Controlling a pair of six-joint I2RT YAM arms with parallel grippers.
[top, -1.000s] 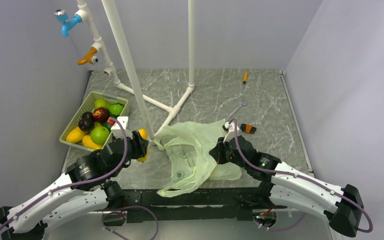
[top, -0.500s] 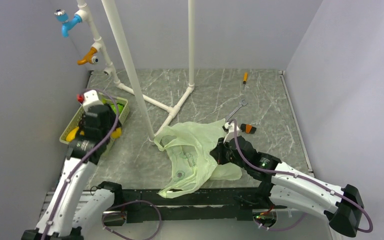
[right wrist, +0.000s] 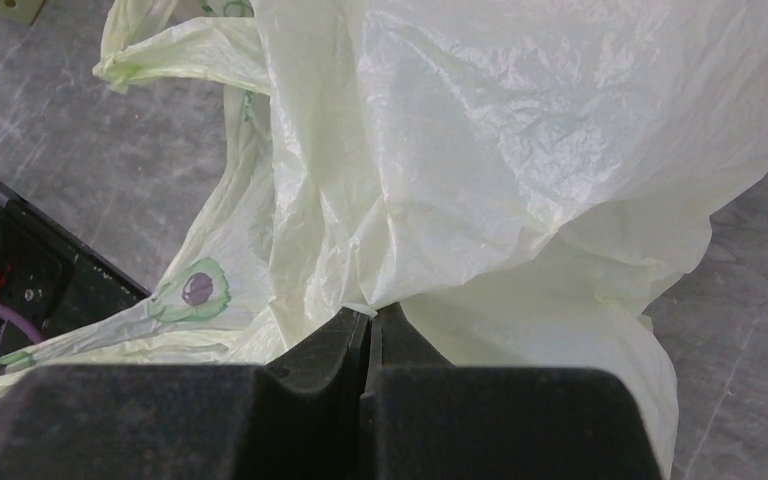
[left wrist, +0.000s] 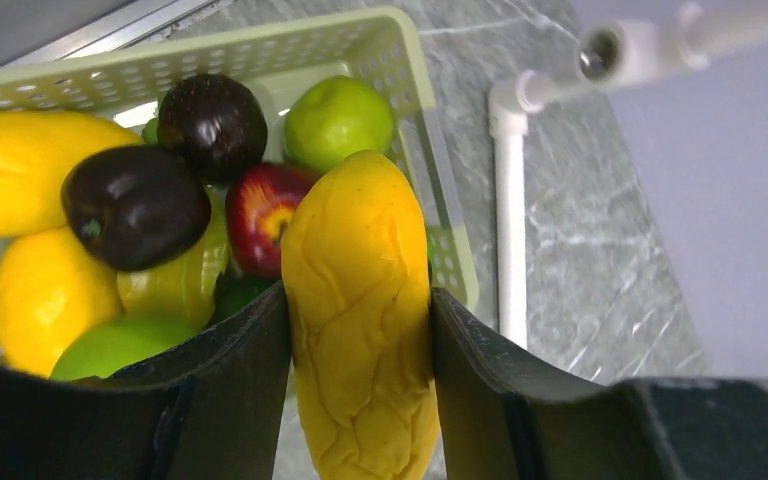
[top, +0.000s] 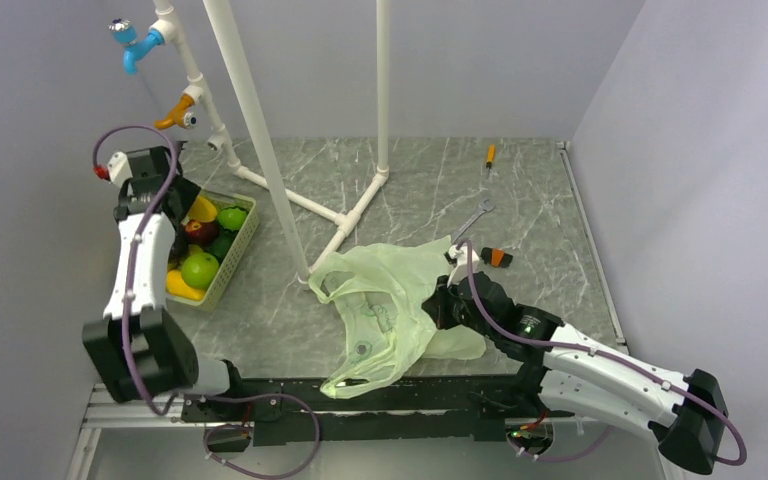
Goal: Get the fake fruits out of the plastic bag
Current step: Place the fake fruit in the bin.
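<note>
Holding yellow fruit point(left wrist: 355, 230) above basket point(left wrist: 400, 30), left gripper point(left wrist: 358, 292), right gripper point(right wrist: 368, 320) pinching plastic bag point(right wrist: 480, 150), pipes point(top: 260, 130) between.

The bag point(top: 385, 300) is too cloudy to see inside. From above, the left arm point(top: 145, 245) covers the 9 o'clock side of the basket point(top: 232, 250). At the wrist, the yellow fruit point(left wrist: 360, 300) runs off the 6 o'clock edge. Tools point(top: 475, 218) at 1 o'clock of the bag include a wrench.

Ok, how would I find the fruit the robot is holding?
Look at the green basket by the left wall. Over it, the left hand grips one long yellow fruit. It is the only one held up; the other fruits lie in the basket.
</note>
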